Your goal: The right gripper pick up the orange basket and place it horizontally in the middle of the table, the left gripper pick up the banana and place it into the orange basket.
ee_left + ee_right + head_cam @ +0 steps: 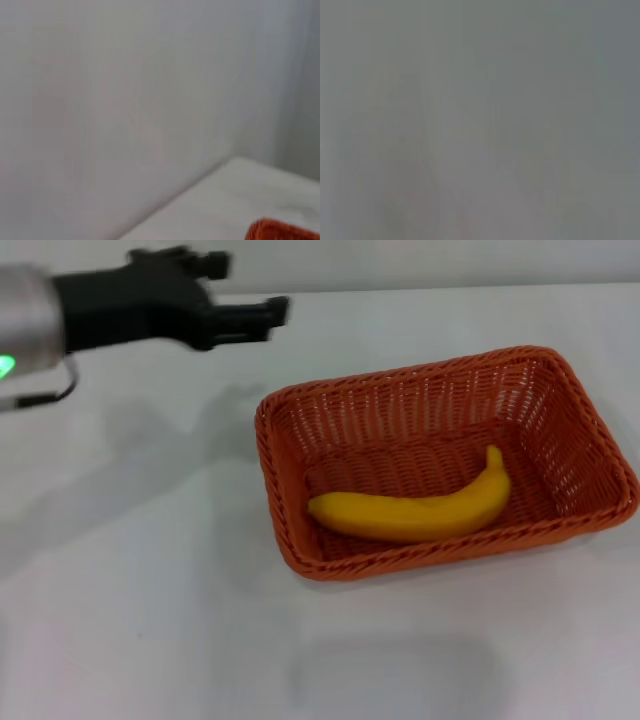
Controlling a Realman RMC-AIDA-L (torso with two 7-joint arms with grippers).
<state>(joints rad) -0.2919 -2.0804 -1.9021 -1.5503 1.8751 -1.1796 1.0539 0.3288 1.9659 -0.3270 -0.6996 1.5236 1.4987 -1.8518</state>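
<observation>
The orange basket [440, 390] lies lengthwise on the white table [140, 620], right of the middle in the head view. The yellow banana [415, 513] rests flat on the basket's floor, its stem end pointing up toward the far right. My left gripper [245, 288] hovers above the table's far left, away from the basket's left rim; it is open and holds nothing. A corner of the orange basket [285, 231] shows in the left wrist view. The right gripper is out of view, and the right wrist view shows only plain grey.
The table's far edge [450, 288] runs along the top of the head view, with a pale wall behind it. Bare white tabletop lies left of and in front of the basket.
</observation>
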